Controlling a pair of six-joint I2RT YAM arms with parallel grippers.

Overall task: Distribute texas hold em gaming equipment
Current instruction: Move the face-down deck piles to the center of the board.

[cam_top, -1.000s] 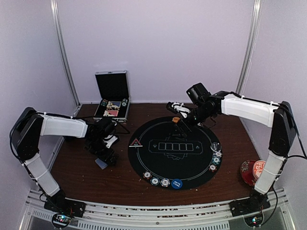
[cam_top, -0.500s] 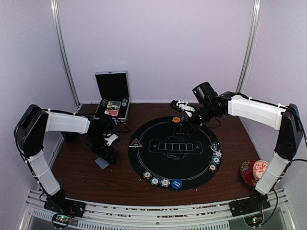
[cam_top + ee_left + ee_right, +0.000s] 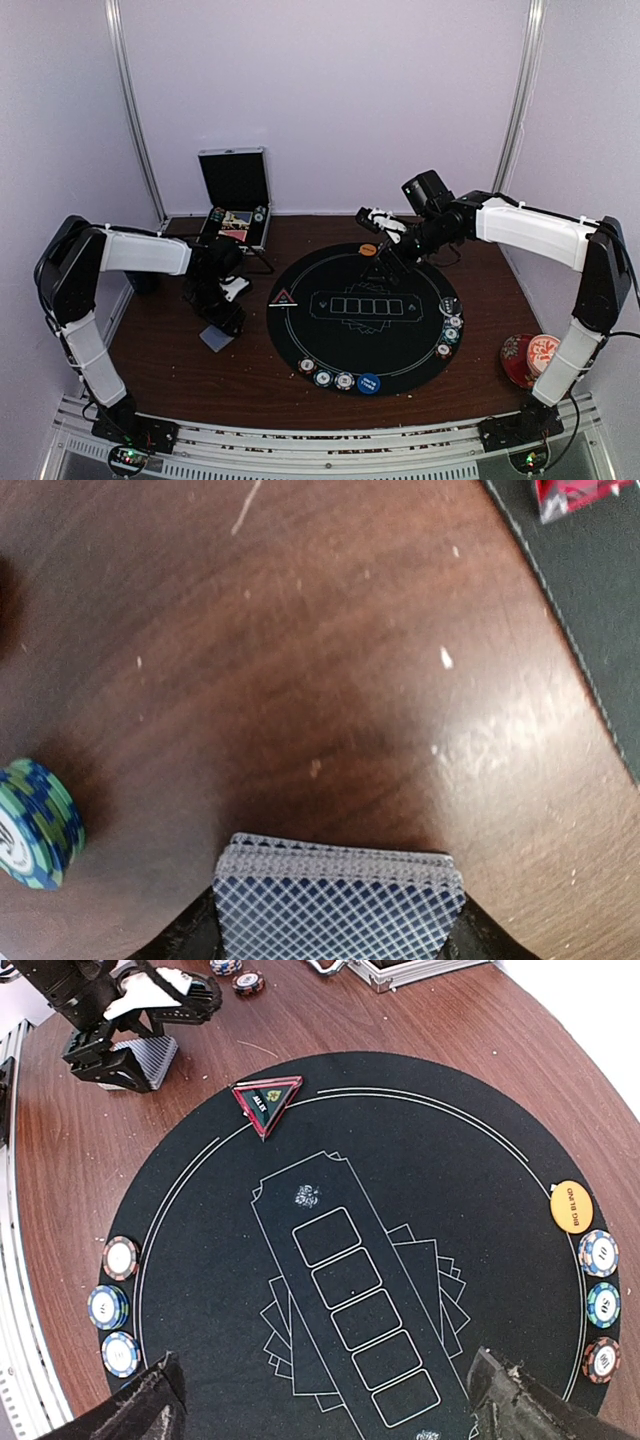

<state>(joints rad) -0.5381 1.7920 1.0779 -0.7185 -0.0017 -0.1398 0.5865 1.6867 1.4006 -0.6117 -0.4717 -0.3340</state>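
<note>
My left gripper (image 3: pixel 222 322) is shut on a deck of grey-blue-backed playing cards (image 3: pixel 214 339), low over the wood left of the round black mat (image 3: pixel 400 345). In the left wrist view the deck (image 3: pixel 340 905) fills the jaws, with a teal chip stack (image 3: pixel 35 825) to its left. My right gripper (image 3: pixel 384 262) hangs open and empty over the mat's far edge, beside the orange button (image 3: pixel 368 249). A red triangle marker (image 3: pixel 282 297) lies at the mat's left rim and a blue button (image 3: pixel 369 383) at its front. Chips (image 3: pixel 323 378) sit at the front and chips (image 3: pixel 452 328) at the right.
An open metal case (image 3: pixel 235 215) with more chips and cards stands at the back left. A red floral cup and saucer (image 3: pixel 528 358) sit at the front right by the right arm. In the right wrist view the mat (image 3: pixel 200 1200) carries several printed card boxes.
My right gripper has drawn back a little to the right of the orange button, then held still. My left gripper with the deck has shifted slightly right.
</note>
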